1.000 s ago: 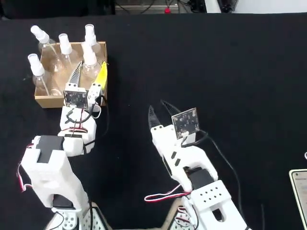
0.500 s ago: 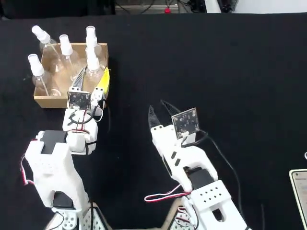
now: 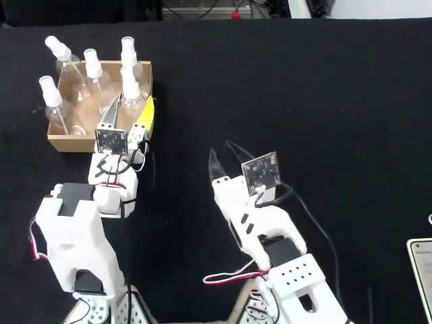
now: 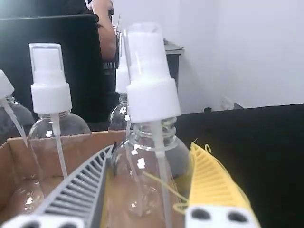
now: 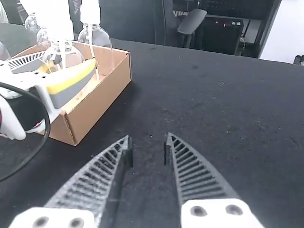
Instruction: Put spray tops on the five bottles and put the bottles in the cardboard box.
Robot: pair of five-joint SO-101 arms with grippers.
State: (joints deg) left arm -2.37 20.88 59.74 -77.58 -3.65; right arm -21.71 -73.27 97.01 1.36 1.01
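Nearest, the right hand is held over the black counter, its fingers parted a little with nothing gripped. Farther off, the left hand is closed on a capped bottle, which is set upright in the near corner of the cardboard box. Beyond it, four other capped bottles are stood in the box.

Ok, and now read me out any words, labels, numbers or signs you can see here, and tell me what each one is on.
No text here can be read.
spray bottles: clear, no labels.
cardboard box: plain, no print.
wrist camera boards: any markings are too small to read.
white flat object at the table's right edge: cut off, and too small to tell if it has print.
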